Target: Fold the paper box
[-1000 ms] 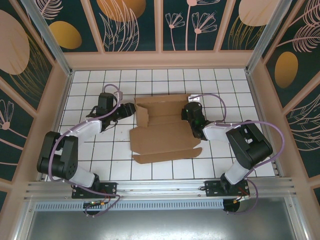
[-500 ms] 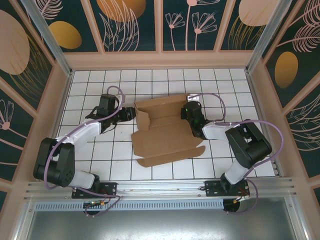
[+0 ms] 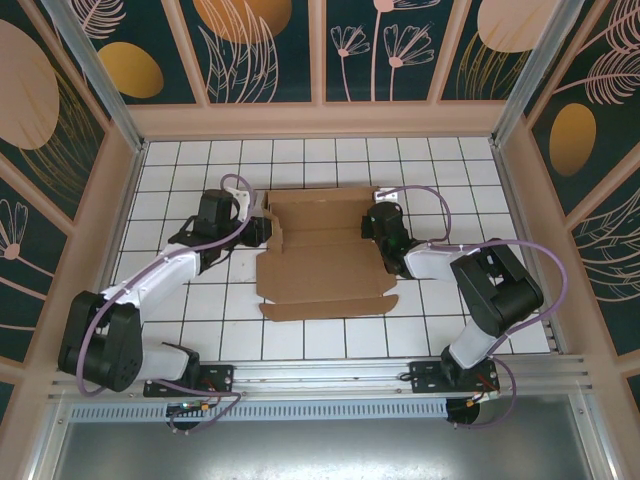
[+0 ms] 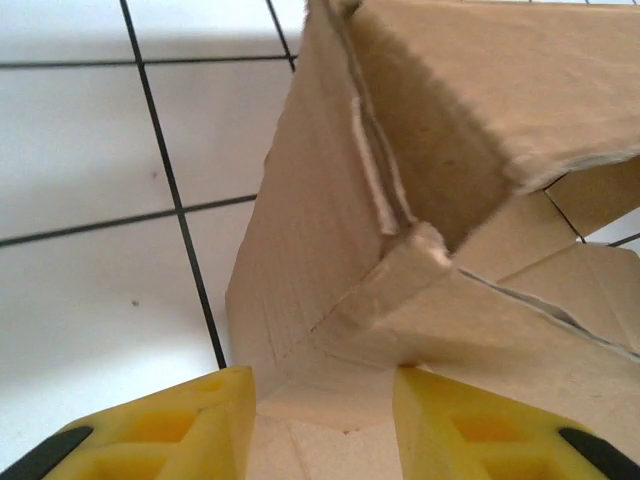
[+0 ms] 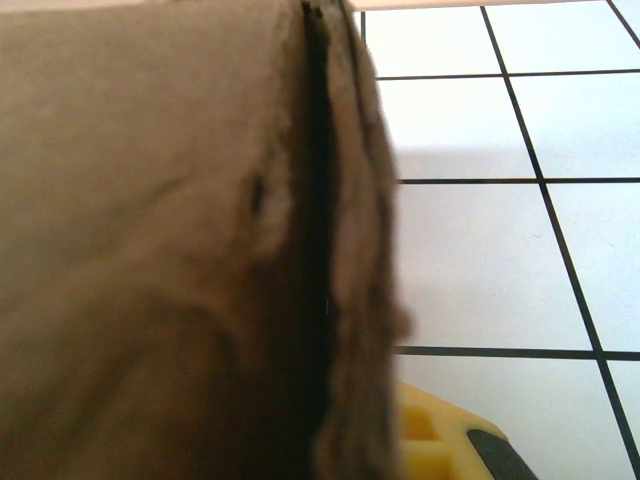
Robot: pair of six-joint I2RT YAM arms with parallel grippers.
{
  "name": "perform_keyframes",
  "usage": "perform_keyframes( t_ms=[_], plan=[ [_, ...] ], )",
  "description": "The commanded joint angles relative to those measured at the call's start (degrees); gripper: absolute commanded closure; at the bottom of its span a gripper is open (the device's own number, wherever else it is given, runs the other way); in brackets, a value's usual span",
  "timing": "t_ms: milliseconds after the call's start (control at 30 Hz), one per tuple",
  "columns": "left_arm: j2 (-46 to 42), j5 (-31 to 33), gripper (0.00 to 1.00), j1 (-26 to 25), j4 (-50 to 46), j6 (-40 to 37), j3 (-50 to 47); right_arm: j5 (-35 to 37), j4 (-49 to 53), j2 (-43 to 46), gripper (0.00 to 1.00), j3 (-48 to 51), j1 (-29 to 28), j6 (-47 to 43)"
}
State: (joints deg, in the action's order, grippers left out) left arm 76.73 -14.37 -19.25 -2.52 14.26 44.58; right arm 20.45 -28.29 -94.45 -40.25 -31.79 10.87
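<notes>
Top view was bright and evenly lit from above, sharp throughout, faint soft shadows on the white table (image 3: 330, 160) beside the box (image 3: 325, 270), left wrist view mostly crisp, right wrist view had near cardboard dim and heavily blurred, far tiles sharp.

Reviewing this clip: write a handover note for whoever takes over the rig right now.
Left gripper: at the left end of the paper box, cardboard between its fingers; grip unclear.
Right gripper: at the box's right side, a cardboard wall beside its finger; grip unclear.
Done: left end wall stands up.
Left: near flap lies flat on the tiles; the box is open.
</notes>
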Motion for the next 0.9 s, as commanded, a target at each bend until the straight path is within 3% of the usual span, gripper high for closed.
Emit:
perform_keyframes(
  t_ms=[0,167,400,600,867],
  plan=[
    [-0.8,4.5,0.59,-0.2,6.4,-6.1,-1.9,-3.9,9.7,-2.6,1.00,1.0,0.1,0.9],
    [3.6,4.9,0.55,-0.2,8.2,-9.8,0.4,-4.4,9.5,-2.4,1.00,1.0,0.1,1.0],
    [5.1,-0.8,0.48,-0.3,13.6,-10.4,-1.4,-4.6,9.2,-2.0,1.00,1.5,0.2,1.1],
    [6.7,-0.2,0.41,-0.4,17.2,-10.6,-2.0,-5.3,8.8,-2.2,1.00,1.4,0.2,1.3],
    [12.0,1.5,0.39,-0.7,18.8,-12.7,-0.1,-5.2,9.0,-1.4,1.00,1.8,0.1,1.3]
  ],
)
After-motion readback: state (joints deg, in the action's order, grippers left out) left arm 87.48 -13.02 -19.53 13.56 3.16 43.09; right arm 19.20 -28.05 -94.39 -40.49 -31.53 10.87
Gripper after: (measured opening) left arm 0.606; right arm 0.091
